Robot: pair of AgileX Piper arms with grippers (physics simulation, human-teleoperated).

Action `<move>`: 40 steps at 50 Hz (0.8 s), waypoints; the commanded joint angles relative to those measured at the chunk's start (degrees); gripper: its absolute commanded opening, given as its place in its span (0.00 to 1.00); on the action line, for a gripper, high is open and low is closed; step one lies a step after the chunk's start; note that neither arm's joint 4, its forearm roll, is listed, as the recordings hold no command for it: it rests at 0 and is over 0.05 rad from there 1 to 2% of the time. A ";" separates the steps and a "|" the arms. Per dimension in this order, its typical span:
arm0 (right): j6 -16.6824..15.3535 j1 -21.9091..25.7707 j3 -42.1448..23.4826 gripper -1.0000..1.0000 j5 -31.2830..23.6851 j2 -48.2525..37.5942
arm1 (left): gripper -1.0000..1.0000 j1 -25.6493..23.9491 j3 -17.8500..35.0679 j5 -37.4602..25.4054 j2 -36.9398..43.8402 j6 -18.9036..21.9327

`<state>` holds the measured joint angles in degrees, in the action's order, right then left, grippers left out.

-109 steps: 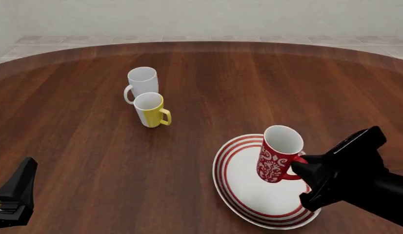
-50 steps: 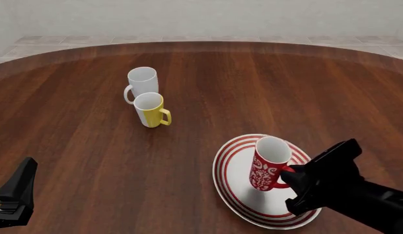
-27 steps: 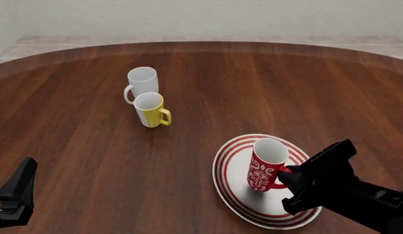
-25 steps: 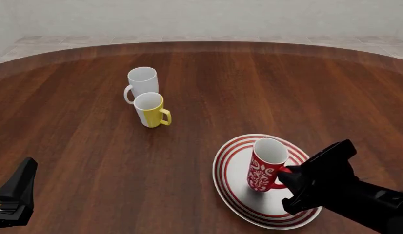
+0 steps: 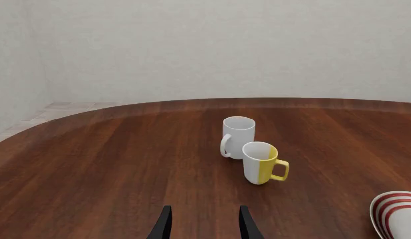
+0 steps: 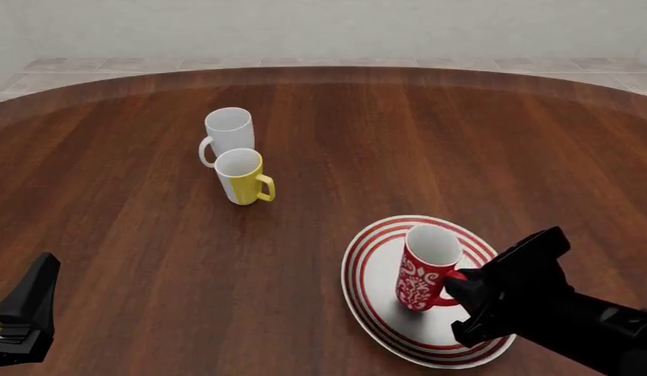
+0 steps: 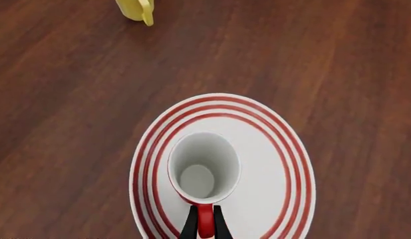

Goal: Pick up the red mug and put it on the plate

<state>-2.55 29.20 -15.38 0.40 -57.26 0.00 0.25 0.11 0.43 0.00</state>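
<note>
Red mug (image 6: 426, 269) stands on the plate (image 6: 372, 286), empty.

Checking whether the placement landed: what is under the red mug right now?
The plate lies under the red mug, near its white middle. The right gripper clamps the handle. The mug's base hides the contact, so whether it rests fully cannot be seen.

Table (image 6: 114, 235): dark wood, rounded far edge.
On it: white mug (image 6: 226, 133), yellow mug (image 6: 241, 177) upper left; plate (image 6: 374, 270) lower right.
</note>
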 commanded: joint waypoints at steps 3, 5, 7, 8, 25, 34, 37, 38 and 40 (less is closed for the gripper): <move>0.66 0.32 -0.06 0.00 0.67 -0.58 | 1.00 0.00 0.00 0.00 0.00 0.00; 0.70 0.30 0.02 0.00 0.89 -0.82 | 1.00 0.00 0.00 0.00 0.00 0.00; 0.73 0.31 -0.04 0.00 0.90 -0.85 | 1.00 0.00 0.00 0.00 0.00 0.00; 0.75 0.37 0.02 0.00 1.08 -0.99 | 1.00 0.00 0.00 0.00 0.00 0.00; 0.96 0.71 0.22 0.00 2.36 -2.61 | 1.00 0.00 0.00 0.00 0.00 0.00; 1.27 0.63 0.38 0.00 3.12 -3.46 | 1.00 0.00 0.00 0.00 0.00 0.00; 1.40 0.78 0.35 0.00 3.30 -3.75 | 1.00 0.00 0.00 0.00 0.00 0.00; 1.34 1.45 0.32 0.00 3.50 -4.17 | 1.00 0.00 0.00 0.00 0.00 0.00; 1.50 1.07 0.17 0.00 3.29 -3.94 | 1.00 0.00 0.00 0.00 0.00 0.00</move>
<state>-1.68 30.07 -14.94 3.13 -60.52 0.00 0.25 0.11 0.43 0.00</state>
